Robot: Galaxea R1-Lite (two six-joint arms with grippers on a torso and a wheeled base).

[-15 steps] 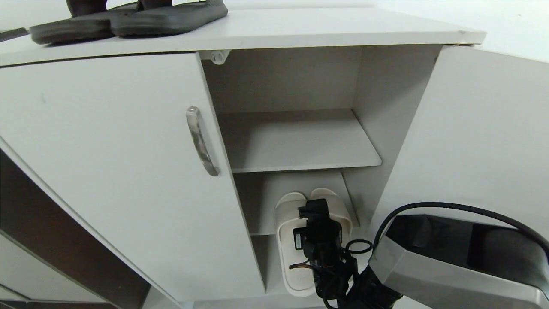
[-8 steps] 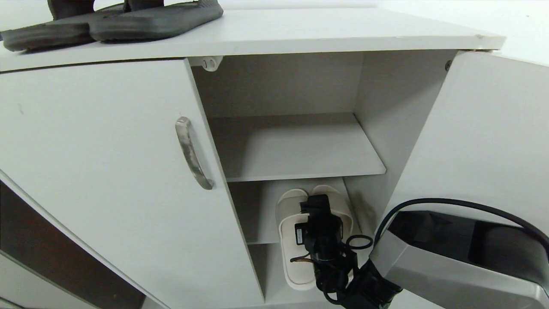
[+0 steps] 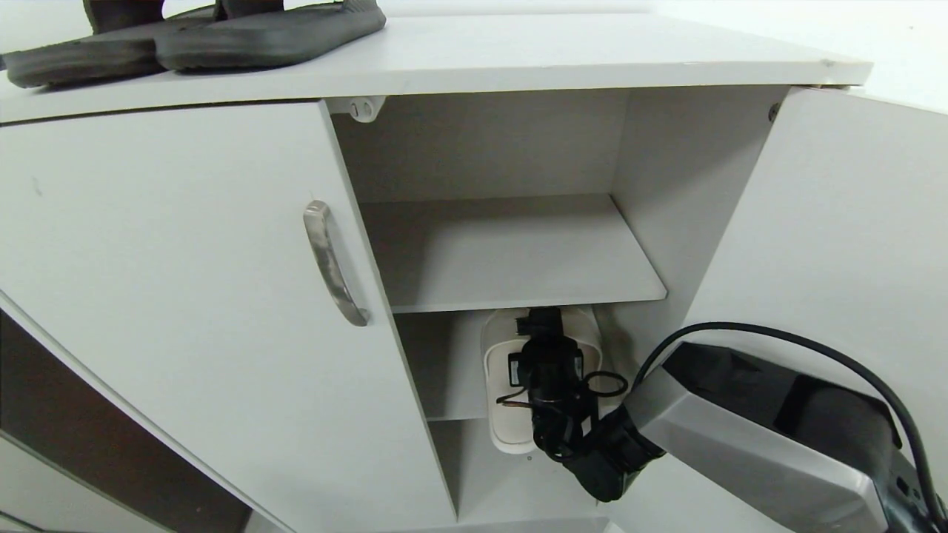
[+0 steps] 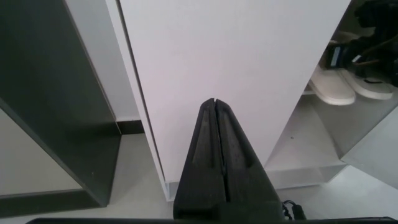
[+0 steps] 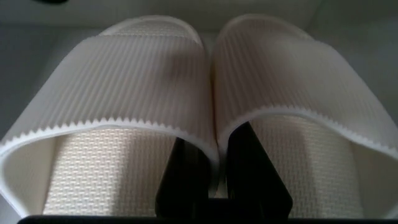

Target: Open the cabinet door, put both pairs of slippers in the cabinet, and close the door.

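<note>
Right gripper (image 5: 214, 171) is clamped narrow on the pair of cream ribbed-strap rubber slippers (image 5: 143, 68). Its black fingers (image 5: 180, 180) sit under both straps and pinch the two inner walls together.

Position: the pair sits toe-first on the lower shelf (image 3: 444, 411) of the white laminate cabinet (image 3: 518, 59). The toes are tucked beneath the upper shelf (image 3: 511, 252), and the heels overhang the lower shelf's front edge.

Step in hand, as I judge it: seating this pair.
- Push straight in and level until the heels pass the shelf edge.
- Keep both soles flat so neither slipper rides onto the other.
- Only then release and back out along the same line (the straps could snag the fingers on a skewed exit).
- Stay off the open right door (image 3: 837, 222).

The pair of dark grey foam slippers (image 3: 222, 37) lies on the cabinet top, not yet stowed. The left gripper (image 4: 214, 102), jaws pressed together on nothing, hangs low before the closed left door (image 4: 236, 62).

Not resolvable:
- the fingertips, hidden under the straps;
- the toes and the shelf depth behind them, in the head view;
- whether the soles rest fully on the shelf;
- the dark pair's straps, cut off by the frame.
</note>
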